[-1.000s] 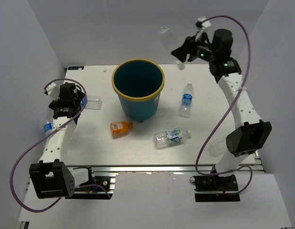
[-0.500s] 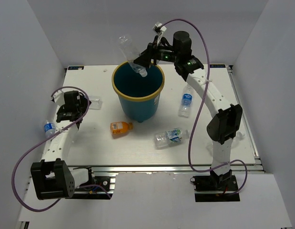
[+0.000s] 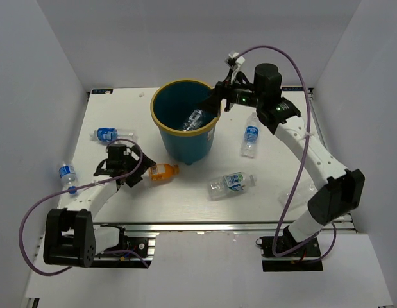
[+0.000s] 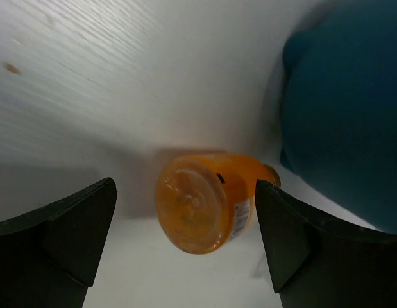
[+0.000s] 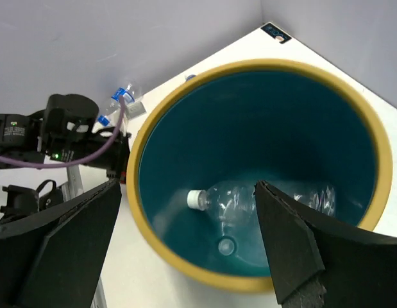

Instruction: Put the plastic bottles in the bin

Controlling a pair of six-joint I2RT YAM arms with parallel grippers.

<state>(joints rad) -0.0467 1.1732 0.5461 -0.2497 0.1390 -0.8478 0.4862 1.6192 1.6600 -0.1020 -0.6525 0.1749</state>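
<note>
The teal bin (image 3: 161, 122) with a yellow-tan rim (image 5: 185, 264) stands at the middle back. A clear bottle with a white cap (image 5: 249, 202) lies free inside it, also seen from above (image 3: 195, 119). My right gripper (image 3: 217, 102) hovers open over the bin's right rim, and nothing sits between its jaws (image 5: 188, 192). The short orange bottle (image 3: 163, 172) lies on its side in front of the bin. My left gripper (image 3: 135, 174) is open just left of it, and the bottle's base (image 4: 198, 205) sits between the spread fingers (image 4: 184, 212), untouched.
More bottles lie on the table: one right of the bin (image 3: 251, 138), one on its side at front centre (image 3: 231, 183), one at back left (image 3: 107, 134), one at the left edge (image 3: 67, 172). The bin's wall (image 4: 346, 115) is close to the right of my left gripper.
My right gripper swung a clear bottle from the back right over the bin and opened; the bottle now lies inside. My left arm moved from the back-left bottle forward to the orange one.
</note>
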